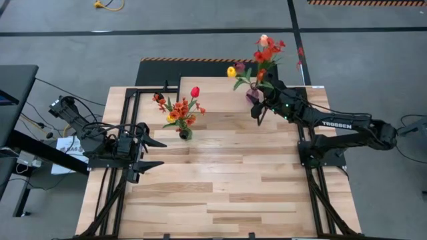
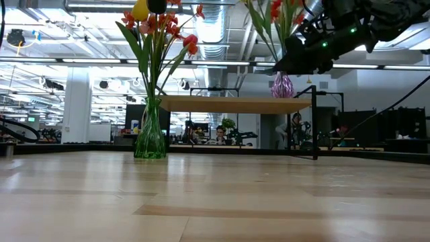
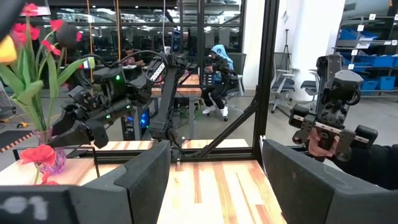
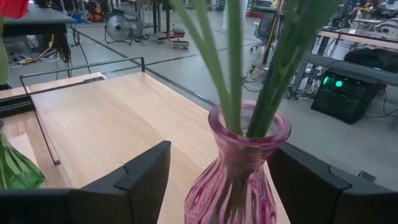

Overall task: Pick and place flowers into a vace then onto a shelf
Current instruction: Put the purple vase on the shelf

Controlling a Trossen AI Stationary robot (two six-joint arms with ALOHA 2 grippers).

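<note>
The left claw (image 1: 155,152) waited partly open and empty over the table's (image 1: 227,200) left side, near a green vase (image 2: 150,138) of flowers (image 1: 179,110) apparently left to shelve. On the shelf (image 2: 235,103), the pink vase (image 4: 239,168) stood upright between the right claw's (image 1: 257,112) spread fingers. Only the right wrist view showed those fingers clear of the glass; the low view confirmed the vase rested on the shelf.

Bright, even overhead light – soft shadows on the light wood slatted tabletop (image 1: 227,187); its near boards blur in the low view.
</note>
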